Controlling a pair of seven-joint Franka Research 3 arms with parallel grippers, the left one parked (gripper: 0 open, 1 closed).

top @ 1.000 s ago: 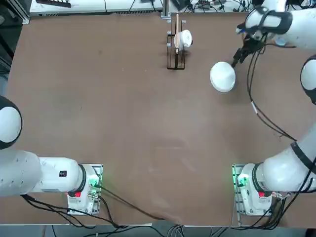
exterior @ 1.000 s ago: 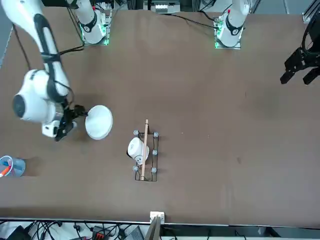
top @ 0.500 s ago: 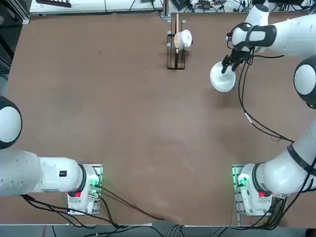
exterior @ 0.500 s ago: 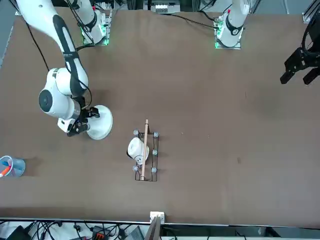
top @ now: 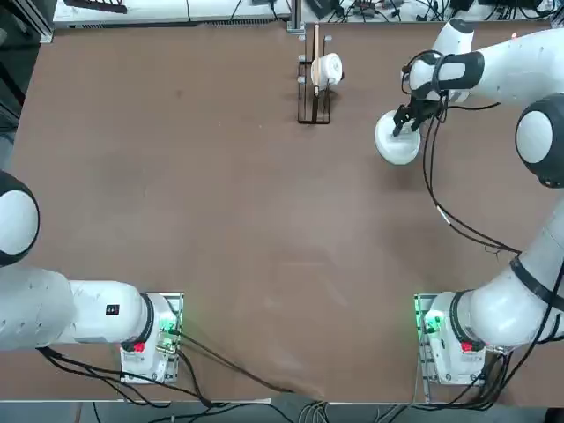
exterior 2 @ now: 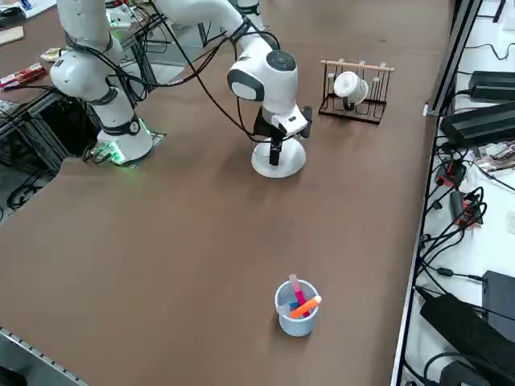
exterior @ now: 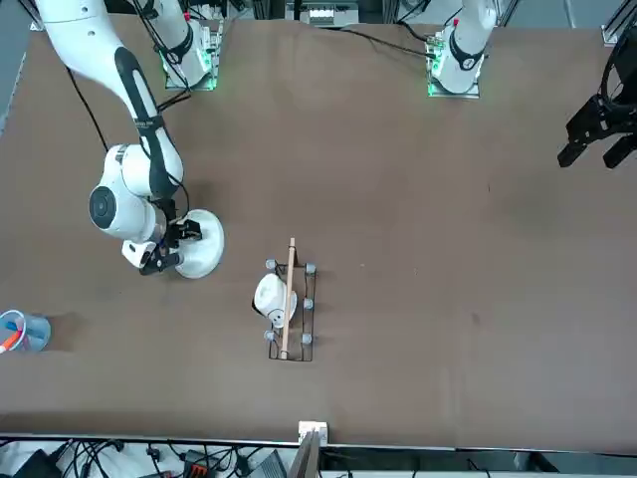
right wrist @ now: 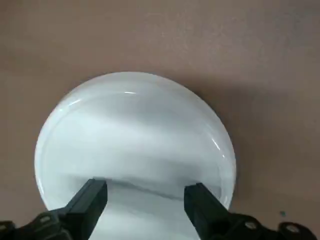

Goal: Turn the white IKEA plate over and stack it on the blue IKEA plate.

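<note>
White IKEA plate — lies on the table at the overhead view's 2 o'clock, no blue plate visible. Right gripper — directly over the plate's edge, fingers parted wide, gripping nothing. Rack with white cup — at 12 o'clock.

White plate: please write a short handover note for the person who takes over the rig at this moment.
Right gripper: open, low over one edge of the white plate, fingers apart, no grasp yet.
The white plate lies flat on the table, on the far side at the robot's right.
Blue plate: no separate one shows in any view.
Done: the approach only.
Left: grasp, turn over and stack. Find the blue plate first.
</note>
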